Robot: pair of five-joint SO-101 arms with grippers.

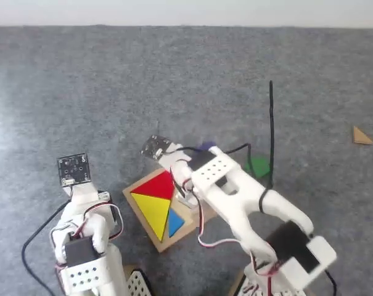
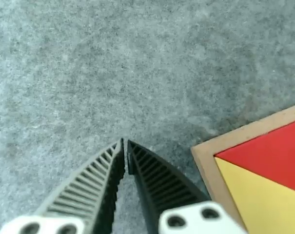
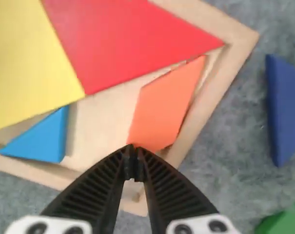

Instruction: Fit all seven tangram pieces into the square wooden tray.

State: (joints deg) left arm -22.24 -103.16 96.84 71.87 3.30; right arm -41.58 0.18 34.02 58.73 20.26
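The square wooden tray (image 1: 168, 242) lies between the arms and holds a red triangle (image 1: 158, 184), a yellow triangle (image 1: 154, 209) and a small light blue triangle (image 1: 175, 223). In the right wrist view an orange parallelogram (image 3: 164, 107) lies in the tray (image 3: 235, 63) beside the red triangle (image 3: 127, 39). My right gripper (image 3: 132, 152) is shut, its tips at the orange piece's near corner. A dark blue triangle (image 3: 286, 107) and a green piece (image 3: 284, 222) lie on the mat outside the tray. My left gripper (image 2: 125, 144) is shut over bare mat, just off the tray's corner (image 2: 203, 153).
A tan triangle (image 1: 360, 135) lies far off at the right of the grey mat. A black cable (image 1: 271, 123) rises upright behind the green piece (image 1: 258, 165). The right arm (image 1: 235, 191) covers the tray's right side. Open mat stretches to the back and left.
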